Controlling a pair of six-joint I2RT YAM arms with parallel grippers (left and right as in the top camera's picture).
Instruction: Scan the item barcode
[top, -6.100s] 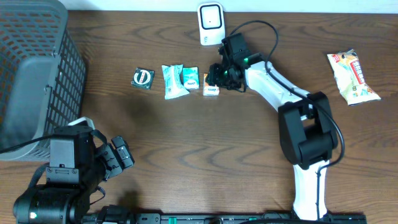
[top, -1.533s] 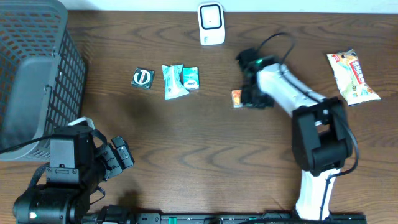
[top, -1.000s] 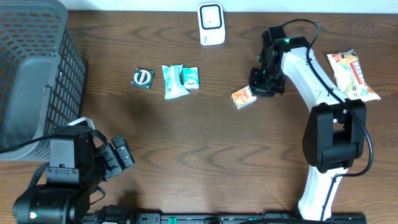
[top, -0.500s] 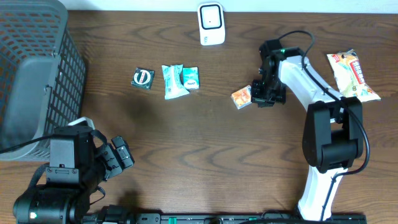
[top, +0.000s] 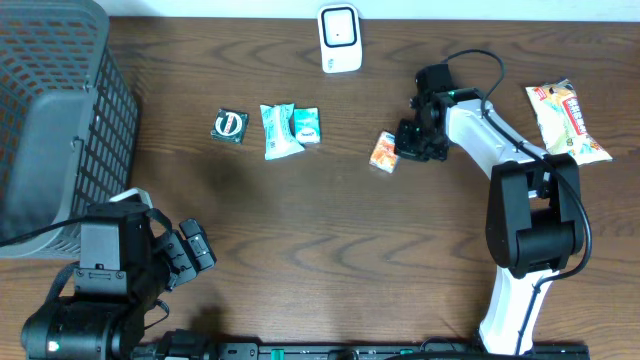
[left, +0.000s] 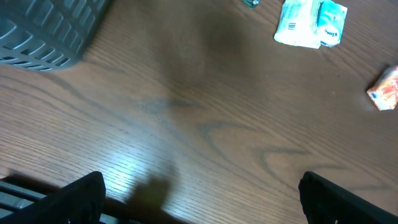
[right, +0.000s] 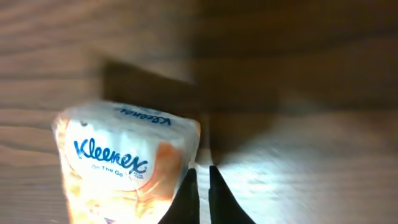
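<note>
The right gripper (right: 200, 190) has its fingers pressed almost together, tips against one edge of the orange Kleenex tissue pack (right: 127, 165); whether they pinch its wrapper I cannot tell. The pack lies on the bench toward the far edge, near the white barcode scanner (top: 339, 38) standing at that edge. The left gripper (left: 202, 199) gapes wide by the near left corner

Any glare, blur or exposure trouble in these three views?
Overhead: sharp and evenly lit. Left wrist: soft focus, with a pale sheen on the table near the bottom. Right wrist: the Kleenex pack is sharp enough to read, but the table is blurred, with dark shadow beside the pack.
</note>
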